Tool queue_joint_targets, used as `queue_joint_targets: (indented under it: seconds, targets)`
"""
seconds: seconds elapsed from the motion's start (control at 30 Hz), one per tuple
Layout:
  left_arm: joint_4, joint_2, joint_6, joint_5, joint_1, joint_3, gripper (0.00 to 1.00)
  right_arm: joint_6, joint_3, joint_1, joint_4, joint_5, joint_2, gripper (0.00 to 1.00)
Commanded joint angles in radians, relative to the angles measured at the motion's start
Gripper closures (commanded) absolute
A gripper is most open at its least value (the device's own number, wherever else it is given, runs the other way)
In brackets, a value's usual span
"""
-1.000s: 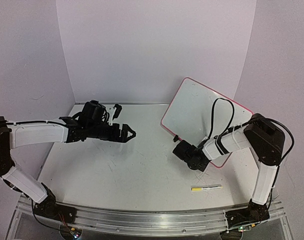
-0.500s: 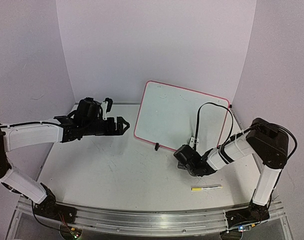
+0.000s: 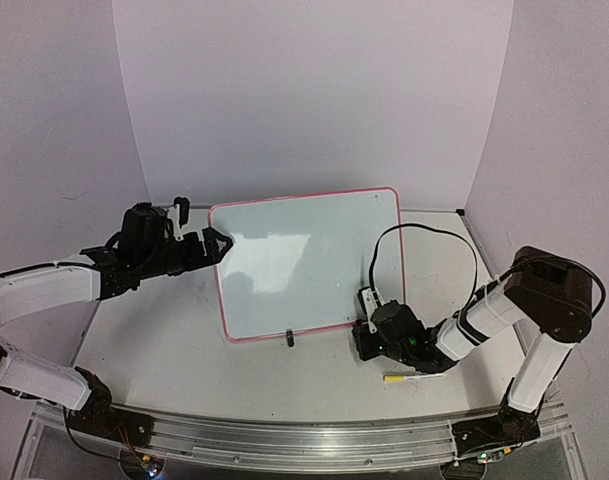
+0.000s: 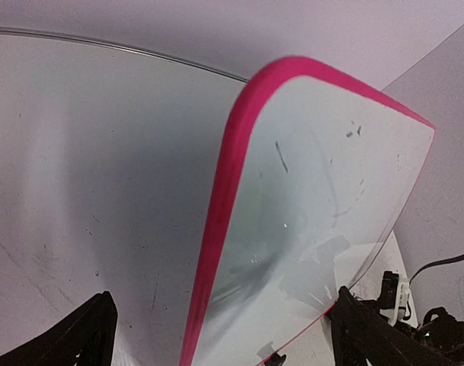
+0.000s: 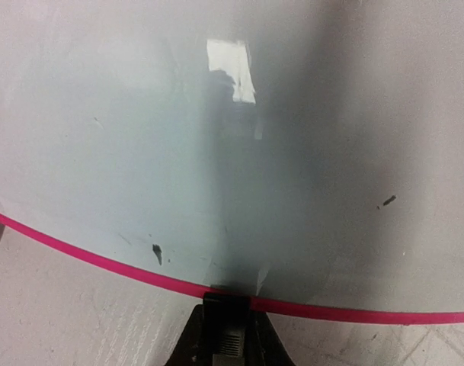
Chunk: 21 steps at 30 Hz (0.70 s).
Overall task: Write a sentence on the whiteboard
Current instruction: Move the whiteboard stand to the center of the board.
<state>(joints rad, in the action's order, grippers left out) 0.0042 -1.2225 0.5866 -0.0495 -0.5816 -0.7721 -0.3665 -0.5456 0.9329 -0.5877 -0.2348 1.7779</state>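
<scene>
The whiteboard (image 3: pixel 304 260), glossy white with a pink-red rim, stands tilted at mid table with its face towards the camera. My right gripper (image 3: pixel 367 327) is shut on its lower rim near the right corner, at a black stand leg (image 5: pixel 227 299). A second black leg (image 3: pixel 289 339) shows under the bottom edge. My left gripper (image 3: pixel 217 244) is open at the board's upper left corner. In the left wrist view the pink rim (image 4: pixel 224 213) runs between the two spread fingertips (image 4: pixel 91 332). The sentence is out of view; the board face (image 5: pixel 216 137) carries only a few dark specks.
A white marker with a yellow tip (image 3: pixel 404 378) lies on the table (image 3: pixel 164 350) just in front of my right forearm. A black cable (image 3: pixel 384 250) loops over the board's right edge. Lilac walls close the back and both sides.
My right gripper has swung the whiteboard from the back right to mid table, turning its face forward. My left gripper has drawn back left and now sits at the board's corner.
</scene>
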Motion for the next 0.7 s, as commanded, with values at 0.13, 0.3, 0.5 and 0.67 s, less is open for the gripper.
queue_joint_targets:
  seconds: [0.13,0.3,0.5,0.67]
  targets:
    - [0.080,0.077,0.046,-0.135,0.014,0.071,0.01,0.097,0.055,0.005,-0.035,0.143,0.023,1.00]
    - [0.094,0.110,0.070,-0.136,0.013,0.107,0.01,0.036,0.090,-0.033,-0.032,0.145,-0.019,1.00]
    - [0.135,0.058,0.072,-0.199,0.012,0.109,0.01,-0.016,0.167,-0.048,-0.014,0.102,-0.082,1.00]
    - [0.148,0.007,0.072,-0.262,0.012,0.083,0.05,-0.078,0.223,-0.048,-0.032,0.050,-0.139,1.00]
